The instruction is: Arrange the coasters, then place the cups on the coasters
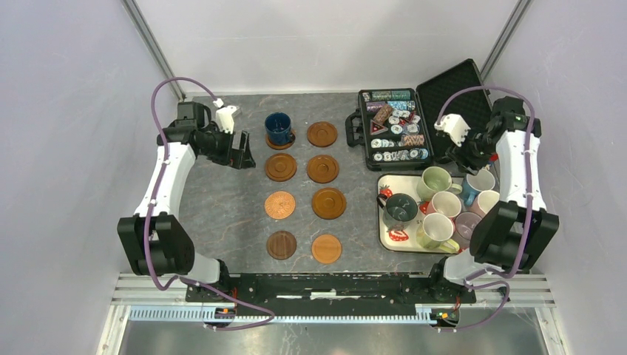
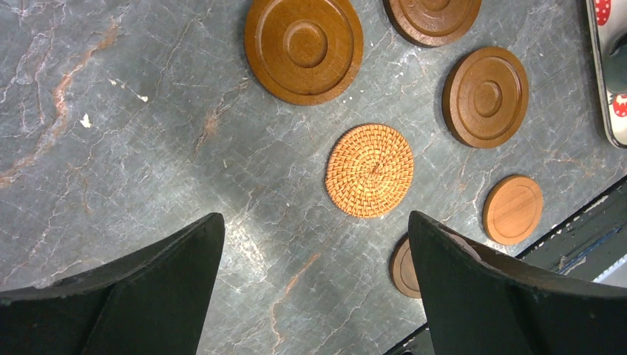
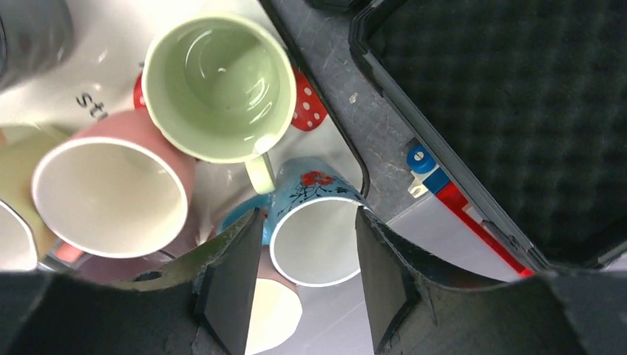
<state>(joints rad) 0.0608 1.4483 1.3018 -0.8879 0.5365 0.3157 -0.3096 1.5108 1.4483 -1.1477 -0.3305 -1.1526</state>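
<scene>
Several round wooden coasters (image 1: 323, 168) lie in two columns on the grey marble table. A dark blue cup (image 1: 279, 128) stands on the far-left coaster (image 1: 280, 143). My left gripper (image 1: 240, 150) hovers open just left of it; its wrist view shows empty jaws (image 2: 316, 218) above a woven coaster (image 2: 369, 170) and bare table. The other cups crowd a tray (image 1: 384, 222) at the right. My right gripper (image 3: 309, 214) hovers part open above the light blue cup (image 3: 314, 244), not touching its rim. A pale green cup (image 3: 219, 87) and a pink cup (image 3: 109, 196) stand beside it.
An open black case of poker chips (image 1: 392, 126) lies at the back right, its foam lid (image 3: 503, 111) close to my right gripper. The strawberry-print tray's rim (image 3: 325, 140) runs beside the case. White enclosure walls stand on both sides.
</scene>
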